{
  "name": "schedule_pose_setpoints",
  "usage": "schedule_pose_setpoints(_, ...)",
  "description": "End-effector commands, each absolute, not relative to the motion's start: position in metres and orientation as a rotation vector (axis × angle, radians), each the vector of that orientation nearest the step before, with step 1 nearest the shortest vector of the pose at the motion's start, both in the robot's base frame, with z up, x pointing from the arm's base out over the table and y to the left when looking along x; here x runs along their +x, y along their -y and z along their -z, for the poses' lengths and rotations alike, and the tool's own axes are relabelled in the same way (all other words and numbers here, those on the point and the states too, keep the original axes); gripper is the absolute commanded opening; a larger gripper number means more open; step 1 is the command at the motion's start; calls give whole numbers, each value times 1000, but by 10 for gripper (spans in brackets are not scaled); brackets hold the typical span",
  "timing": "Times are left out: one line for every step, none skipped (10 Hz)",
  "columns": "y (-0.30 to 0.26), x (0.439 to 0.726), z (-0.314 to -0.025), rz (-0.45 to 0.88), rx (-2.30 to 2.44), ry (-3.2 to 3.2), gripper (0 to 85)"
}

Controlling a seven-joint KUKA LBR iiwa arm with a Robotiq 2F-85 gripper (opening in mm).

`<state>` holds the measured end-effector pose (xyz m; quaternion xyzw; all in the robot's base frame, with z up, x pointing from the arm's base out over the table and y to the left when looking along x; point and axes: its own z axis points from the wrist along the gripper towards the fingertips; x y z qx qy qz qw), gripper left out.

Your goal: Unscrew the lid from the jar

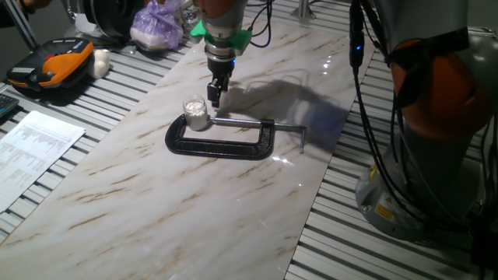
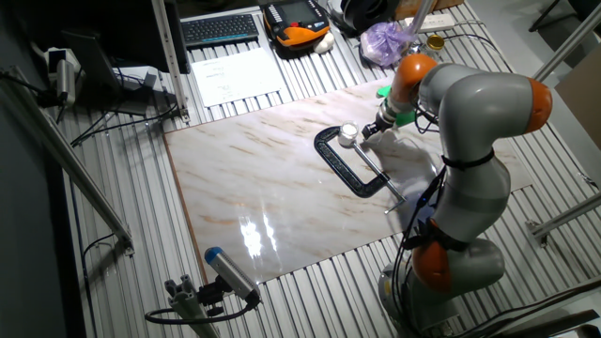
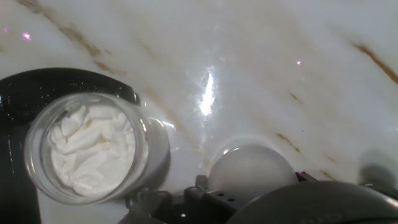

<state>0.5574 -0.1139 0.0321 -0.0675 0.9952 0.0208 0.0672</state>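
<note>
The marble-patterned table (image 1: 233, 202) carries the work, with the arm (image 2: 479, 141) reaching over it from the side. On the table lies a black C-clamp (image 1: 222, 140), its frame flat and its screw rod running off to one side. The jar (image 1: 195, 113) stands upright at one end of the clamp, apparently held between the clamp's jaws; in the hand view its mouth is open and the white contents (image 3: 93, 149) show plainly, so no cap sits on it.

The claw (image 1: 215, 93) hangs just beside the jar, a little above the table and apart from the glass. In the hand view a round whitish disc, the lid (image 3: 252, 171), sits right at the fingers, near the jar but clear of it. It seems to be gripped by the partly open claw, though the contact itself is hidden by the claw's body.

As a judgement, the unscrewing is done: lid and jar are separated. What looks left is only to set the lid down on the table and let go.
</note>
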Motion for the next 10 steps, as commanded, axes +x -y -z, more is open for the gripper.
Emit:
schedule_pose_setpoints(114,557,-32,-69,-198,-2997,850)
schedule_pose_setpoints(114,557,-32,-71,-198,-2993,850)
schedule_pose_setpoints(114,557,-33,-73,-196,-2992,850)
schedule_pose_setpoints(113,557,-36,-85,-192,-2991,850)
schedule_pose_setpoints(112,557,-40,-91,-190,-2994,850)
schedule_pose_setpoints(111,555,-47,-97,-182,-2996,850)
schedule_pose_setpoints(109,555,-52,-97,-175,-2999,850)
schedule_pose_setpoints(108,554,-58,-103,-171,-3001,850)
schedule_pose_setpoints(106,553,-64,-103,-166,-3006,680)
schedule_pose_setpoints(102,552,-73,-102,-162,-3017,680)
